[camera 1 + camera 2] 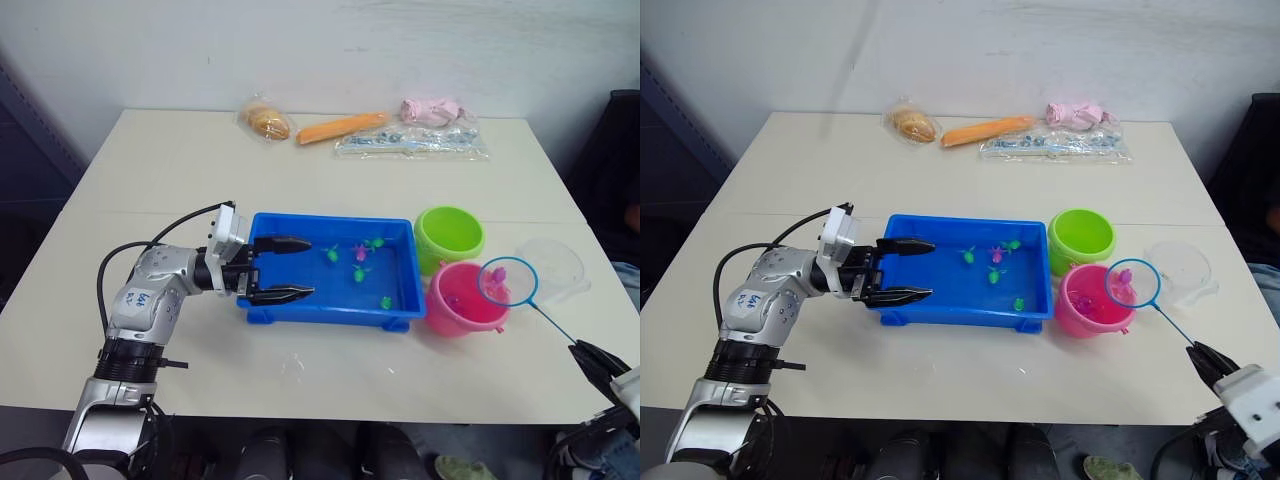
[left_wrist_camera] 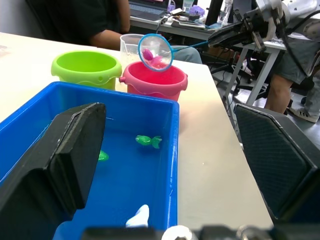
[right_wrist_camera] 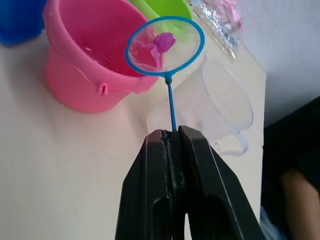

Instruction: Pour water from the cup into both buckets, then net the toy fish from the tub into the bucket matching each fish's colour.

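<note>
one pink fish (image 3: 164, 42) sits in the net (image 3: 165, 46), pinched by the right gripper (image 3: 171, 137) over the pink bucket (image 3: 90, 60); several fish remain in the tub (image 1: 330, 308), which the left gripper (image 1: 290, 268) straddles agape.

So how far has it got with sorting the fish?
The cup sits set down, so pouring looks done. The right hand grips the net over the pink bucket, a pink fish in it. One pink and several green fish remain in the tub.

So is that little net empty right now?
No, the net holds a pink fish in its mesh, just above the pink bucket.
</note>
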